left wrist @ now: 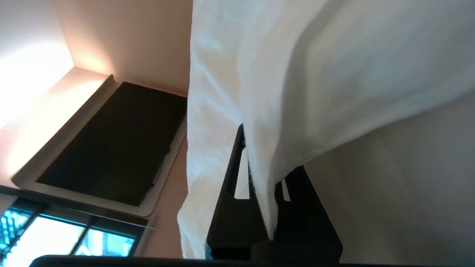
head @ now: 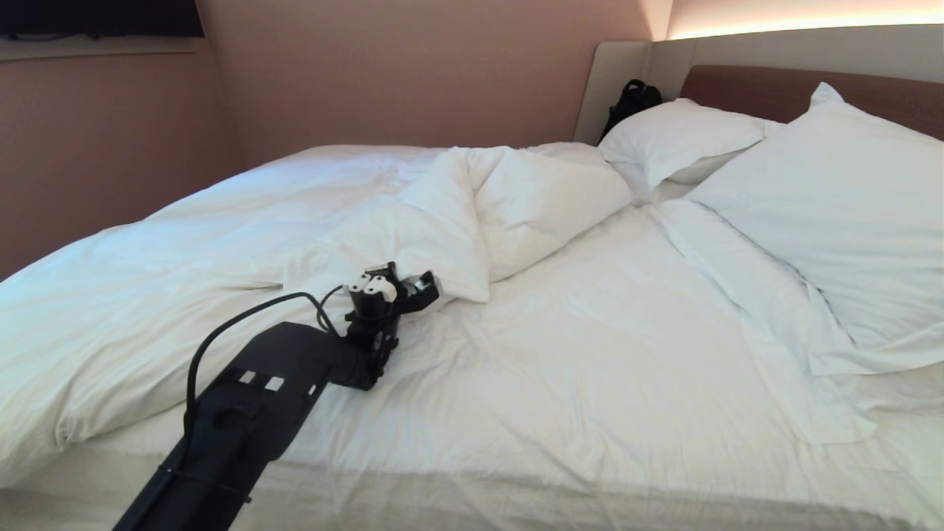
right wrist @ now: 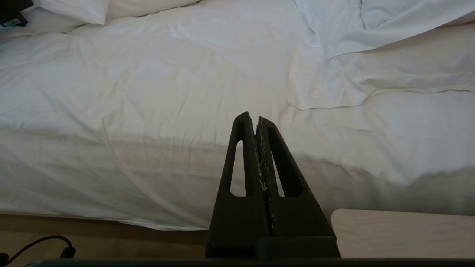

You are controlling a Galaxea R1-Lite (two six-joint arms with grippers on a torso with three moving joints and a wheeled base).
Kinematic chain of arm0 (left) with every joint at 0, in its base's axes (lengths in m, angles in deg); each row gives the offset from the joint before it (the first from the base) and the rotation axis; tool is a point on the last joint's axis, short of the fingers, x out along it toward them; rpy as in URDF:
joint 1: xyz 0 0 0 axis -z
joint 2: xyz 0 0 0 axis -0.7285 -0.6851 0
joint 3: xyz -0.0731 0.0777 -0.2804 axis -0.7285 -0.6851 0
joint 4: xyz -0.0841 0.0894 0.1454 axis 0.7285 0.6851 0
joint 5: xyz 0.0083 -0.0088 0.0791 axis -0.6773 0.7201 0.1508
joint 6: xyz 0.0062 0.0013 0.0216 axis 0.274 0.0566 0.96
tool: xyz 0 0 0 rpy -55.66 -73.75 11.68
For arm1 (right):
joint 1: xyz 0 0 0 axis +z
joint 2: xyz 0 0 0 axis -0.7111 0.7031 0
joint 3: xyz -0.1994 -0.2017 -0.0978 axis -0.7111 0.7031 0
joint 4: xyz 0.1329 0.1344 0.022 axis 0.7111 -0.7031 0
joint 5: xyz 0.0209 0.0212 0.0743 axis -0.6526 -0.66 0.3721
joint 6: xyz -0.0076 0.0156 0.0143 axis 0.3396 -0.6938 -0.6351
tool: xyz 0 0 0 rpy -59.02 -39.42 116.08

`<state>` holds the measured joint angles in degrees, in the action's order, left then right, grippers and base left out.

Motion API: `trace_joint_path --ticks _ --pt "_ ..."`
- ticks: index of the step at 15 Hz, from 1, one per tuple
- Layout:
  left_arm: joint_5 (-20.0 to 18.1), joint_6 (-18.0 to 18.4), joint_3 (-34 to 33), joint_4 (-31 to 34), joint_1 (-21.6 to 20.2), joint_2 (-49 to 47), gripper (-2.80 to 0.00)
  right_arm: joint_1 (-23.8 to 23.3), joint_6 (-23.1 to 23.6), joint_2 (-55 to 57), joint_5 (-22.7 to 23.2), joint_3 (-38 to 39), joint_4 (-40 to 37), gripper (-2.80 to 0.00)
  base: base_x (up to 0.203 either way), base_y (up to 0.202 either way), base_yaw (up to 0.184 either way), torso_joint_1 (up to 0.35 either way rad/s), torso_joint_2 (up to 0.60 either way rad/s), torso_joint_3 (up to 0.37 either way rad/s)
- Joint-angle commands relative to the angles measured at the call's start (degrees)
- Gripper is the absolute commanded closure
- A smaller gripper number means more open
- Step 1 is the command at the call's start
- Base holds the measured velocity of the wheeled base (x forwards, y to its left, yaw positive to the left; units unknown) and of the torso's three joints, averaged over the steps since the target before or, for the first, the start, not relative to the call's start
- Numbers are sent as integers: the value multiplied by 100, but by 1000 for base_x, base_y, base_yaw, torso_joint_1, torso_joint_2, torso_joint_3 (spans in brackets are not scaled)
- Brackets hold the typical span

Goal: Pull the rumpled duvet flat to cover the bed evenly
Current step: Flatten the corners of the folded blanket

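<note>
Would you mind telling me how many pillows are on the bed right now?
2. One pillow lies at the headboard beside a black bag; the larger pillow leans nearer the camera on the right. The bunched duvet could hide another.

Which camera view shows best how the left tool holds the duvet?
The left wrist view: the left tool is shut on a fold of the duvet. The head view shows the tool at the folded-back corner, its grip hidden. The right wrist view shows only a bit of both, at its top left edge.
</note>
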<state>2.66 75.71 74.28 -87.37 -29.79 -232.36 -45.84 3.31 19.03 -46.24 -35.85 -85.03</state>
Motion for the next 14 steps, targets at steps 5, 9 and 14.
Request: trace_joint_path --ticks 5,9,14 --pt "194 -801 -17 31 81 515 0 -1 2 3 3 1 1 0 0 0 0 0 0 0" --pt "232 -2141 -122 149 48 1014 0 7 2 0 3 1 -2 0 0 0 0 0 0 0" --pt "554 -4016 -1007 204 -27 1963 0 3 2 4 3 1 2 0 0 0 0 0 0 0"
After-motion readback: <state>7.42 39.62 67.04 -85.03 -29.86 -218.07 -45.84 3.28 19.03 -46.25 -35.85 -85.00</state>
